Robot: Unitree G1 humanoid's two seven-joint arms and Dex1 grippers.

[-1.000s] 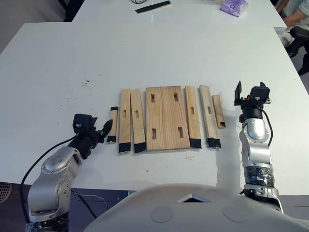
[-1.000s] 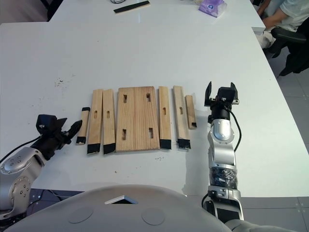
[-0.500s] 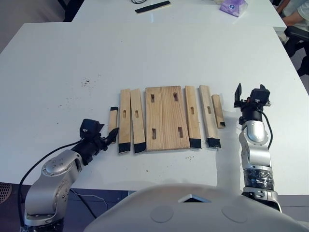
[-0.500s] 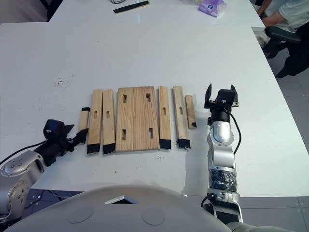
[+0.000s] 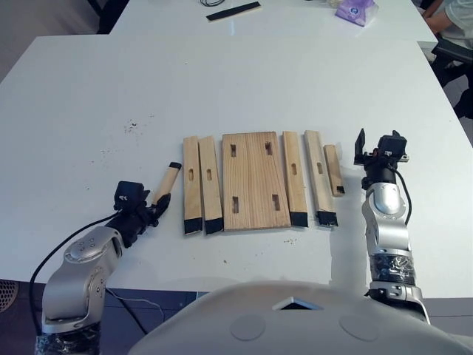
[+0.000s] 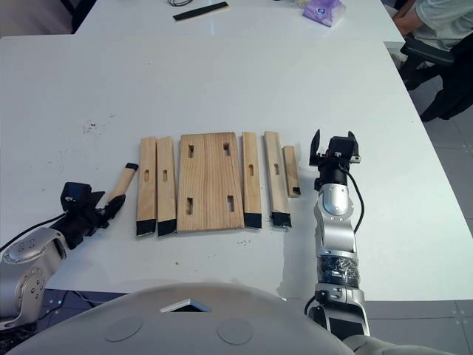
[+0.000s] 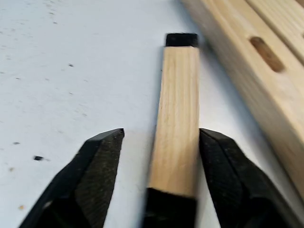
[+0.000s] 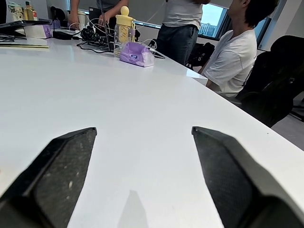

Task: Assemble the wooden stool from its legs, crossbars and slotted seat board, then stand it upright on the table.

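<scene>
The slotted seat board (image 5: pixel 255 180) lies flat mid-table. Two long legs (image 5: pixel 191 183) (image 5: pixel 211 183) lie to its left, two more (image 5: pixel 294 177) (image 5: pixel 319 176) to its right, and a short crossbar (image 5: pixel 334 170) lies past those. Another short crossbar (image 5: pixel 165 183) (image 7: pixel 178 118), black-tipped, lies tilted at the far left. My left gripper (image 5: pixel 157 204) (image 7: pixel 161 135) is open, low on the table, with its fingers (image 7: pixel 102 175) on either side of that crossbar's near end. My right gripper (image 5: pixel 379 145) (image 8: pixel 142 137) stands open and holds nothing, just right of the row, pointing away.
All parts sit on a white table (image 5: pixel 295 89) whose front edge is close to the arms. Dark specks (image 5: pixel 133 126) mark the table to the left. On a second table behind lie a black strip (image 5: pixel 233 9) and a purple packet (image 5: pixel 357 10).
My left gripper has closed in around the left crossbar's near end, and that end has swung to the left, leaving the bar tilted. My right gripper has drifted slightly left.
</scene>
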